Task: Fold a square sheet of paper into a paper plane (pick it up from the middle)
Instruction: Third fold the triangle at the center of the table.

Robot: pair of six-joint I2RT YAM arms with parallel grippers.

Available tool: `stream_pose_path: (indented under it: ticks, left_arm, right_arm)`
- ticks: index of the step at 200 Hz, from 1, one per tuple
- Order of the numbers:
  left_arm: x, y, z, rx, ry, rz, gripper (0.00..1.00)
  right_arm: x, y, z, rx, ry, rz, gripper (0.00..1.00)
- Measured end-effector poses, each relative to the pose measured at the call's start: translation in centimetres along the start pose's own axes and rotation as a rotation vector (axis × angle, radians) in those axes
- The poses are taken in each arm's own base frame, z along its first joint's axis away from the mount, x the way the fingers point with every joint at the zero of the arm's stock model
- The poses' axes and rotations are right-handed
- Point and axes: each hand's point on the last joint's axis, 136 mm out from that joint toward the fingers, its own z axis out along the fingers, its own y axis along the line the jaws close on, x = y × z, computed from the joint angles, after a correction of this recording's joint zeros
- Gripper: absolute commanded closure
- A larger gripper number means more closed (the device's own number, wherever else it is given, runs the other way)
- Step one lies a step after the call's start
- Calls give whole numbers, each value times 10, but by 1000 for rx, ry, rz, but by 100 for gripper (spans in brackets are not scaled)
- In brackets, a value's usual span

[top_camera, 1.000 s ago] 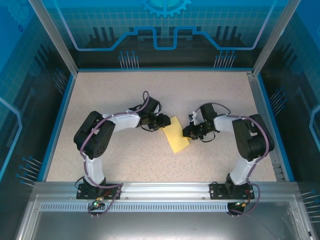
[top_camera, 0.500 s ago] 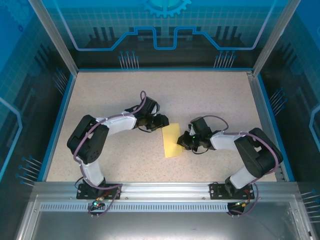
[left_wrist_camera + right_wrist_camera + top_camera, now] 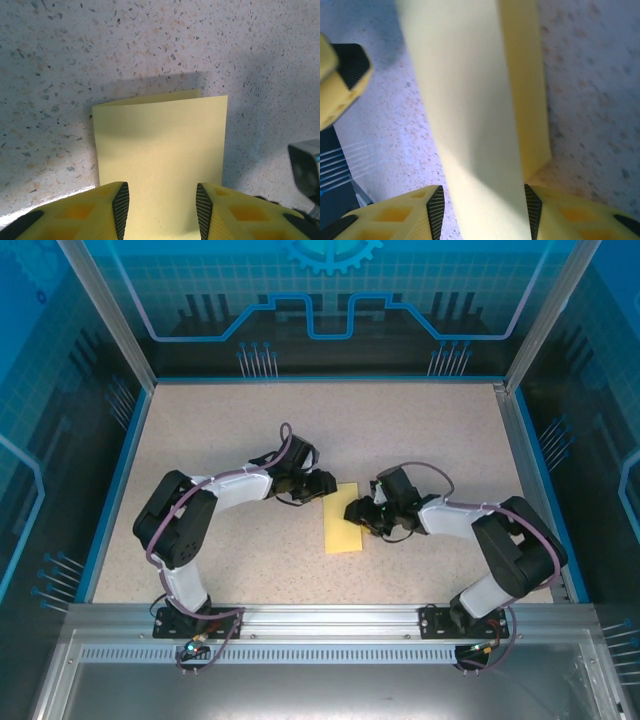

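- Two grippers flank the sheet of paper (image 3: 345, 520) in the top view. The left gripper (image 3: 322, 485) is at the sheet's far-left corner and the right gripper (image 3: 357, 512) is on its right edge.
- Half a second ago the right gripper sat at about the same place on the sheet's right edge; it has since shifted only slightly. A second ago the sheet lay slanted, and now its long sides run almost straight toward the arm bases. The left gripper has barely shifted.
- Folded to a narrow strip, the sheet lies on the speckled table (image 3: 220, 440), well apart from the aluminium rail (image 3: 320, 615) beyond its near end.
- Left wrist view: the jaws stand apart, and the sheet runs out from between the black pads (image 3: 120, 207). Its far edge shows two layers slightly offset. A grey block sits at the picture's right edge, well apart from the sheet; what it is I cannot tell.
- Right wrist view: these jaws are also spread, with the sheet filling the gap between the pads (image 3: 435, 207). One layer rises toward the camera and hides much of the table behind it. A yellow finger (image 3: 345, 75) of the left gripper is near the sheet's left side.
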Motion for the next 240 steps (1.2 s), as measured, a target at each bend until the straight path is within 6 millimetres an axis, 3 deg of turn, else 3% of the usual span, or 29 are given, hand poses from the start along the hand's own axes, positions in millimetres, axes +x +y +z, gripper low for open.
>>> stream_pose_path:
  ticks: [24,46,71,93,122,155,200,240]
  left_arm:
    - [7,4,-3,-5,6,17,57]
    - [20,5,-10,-12,13,59,57]
    - [39,-2,-19,-15,9,152,55]
    - [65,-13,-28,-41,0,298,48]
    - [110,-30,-28,-109,1,550,45]
    - [149,-24,-25,-230,1,774,38]
    - [148,-13,-30,-362,-69,892,32]
    - [152,0,-19,-439,-53,972,30]
  right_arm:
    - [-12,6,-2,-33,38,-64,55]
    - [-21,8,-2,-45,82,-111,68]
    - [-25,10,2,-54,125,-139,75]
    - [-22,7,3,-57,157,-153,84]
    - [-22,8,2,-67,180,-142,87]
    - [-21,10,1,-78,193,-137,87]
    - [-20,10,1,-77,196,-131,87]
    - [-20,10,1,-76,196,-127,86]
